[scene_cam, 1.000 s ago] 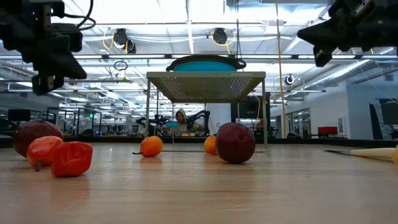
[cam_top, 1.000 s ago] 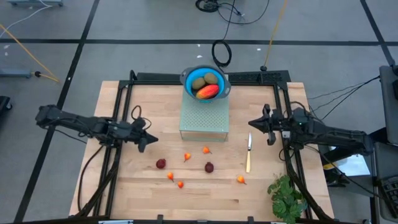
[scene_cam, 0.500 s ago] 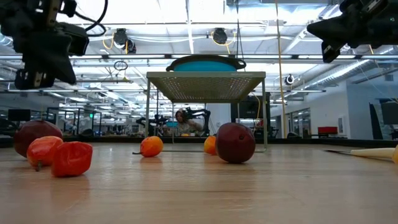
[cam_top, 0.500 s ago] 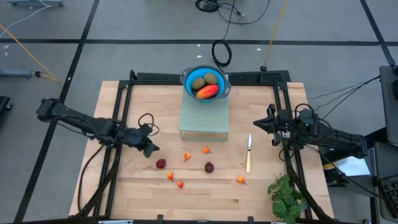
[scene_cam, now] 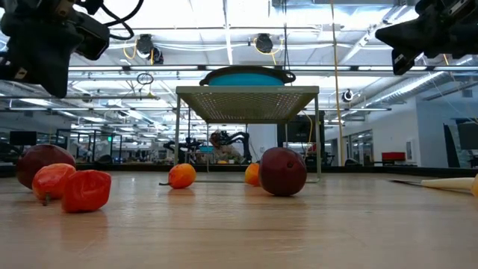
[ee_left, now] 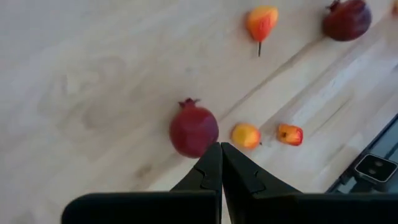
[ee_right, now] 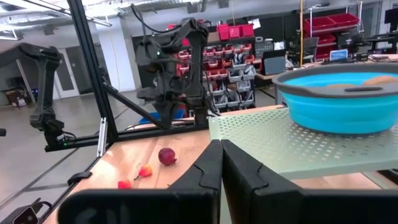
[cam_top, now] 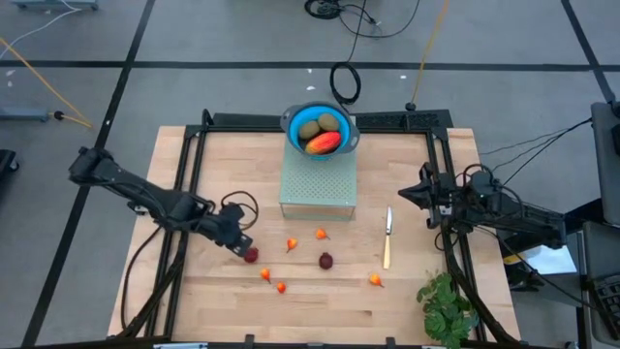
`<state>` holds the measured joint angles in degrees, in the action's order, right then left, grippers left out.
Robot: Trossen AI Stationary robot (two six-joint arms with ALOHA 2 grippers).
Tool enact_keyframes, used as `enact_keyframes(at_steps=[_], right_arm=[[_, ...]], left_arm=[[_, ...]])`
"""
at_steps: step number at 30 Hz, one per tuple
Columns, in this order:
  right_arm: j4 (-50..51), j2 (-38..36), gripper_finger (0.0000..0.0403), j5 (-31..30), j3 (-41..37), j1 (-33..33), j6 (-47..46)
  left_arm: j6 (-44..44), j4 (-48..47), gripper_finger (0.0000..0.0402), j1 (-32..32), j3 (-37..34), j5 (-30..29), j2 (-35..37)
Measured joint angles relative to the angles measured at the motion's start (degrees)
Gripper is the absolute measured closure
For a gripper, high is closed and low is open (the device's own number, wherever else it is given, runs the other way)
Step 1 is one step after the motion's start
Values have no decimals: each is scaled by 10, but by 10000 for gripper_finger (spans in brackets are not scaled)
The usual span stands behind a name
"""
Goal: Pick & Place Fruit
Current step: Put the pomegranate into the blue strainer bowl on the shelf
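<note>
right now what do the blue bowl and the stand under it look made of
Blue bowl: looks like matte plastic or silicone, smooth with a dark grey rim. Stand: seems perforated sheet metal, painted pale green, dotted with regular small holes.

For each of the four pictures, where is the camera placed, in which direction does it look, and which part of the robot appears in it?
High view: above the table, looking straight down; both arms show.
Low view: at table-top height, looking level past the fruit to the blue bowl; both arms hang at the top corners.
Left wrist view: on the left arm, looking down at a dark-red ball; the left pincer is shut.
Right wrist view: on the right arm, facing across the table; the right pincer is shut.
Shared: the high and left wrist views both show that ball.
</note>
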<state>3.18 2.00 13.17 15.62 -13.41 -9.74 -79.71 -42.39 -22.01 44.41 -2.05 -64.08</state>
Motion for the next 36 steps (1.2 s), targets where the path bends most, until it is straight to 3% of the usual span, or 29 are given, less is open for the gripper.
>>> enact_keyframes(at_steps=[10,18,32,36], right_arm=[[1,-12,403,3,0,0,-3],[1,-12,403,5,0,0,-11],[1,-12,403,7,0,0,-1],[1,-12,403,33,0,0,1]], left_arm=[[-146,6,401,-6,13,39,-66],[-258,11,401,-14,13,48,-77],[-246,24,381,-14,13,45,-77],[-255,24,369,-14,13,45,-77]])
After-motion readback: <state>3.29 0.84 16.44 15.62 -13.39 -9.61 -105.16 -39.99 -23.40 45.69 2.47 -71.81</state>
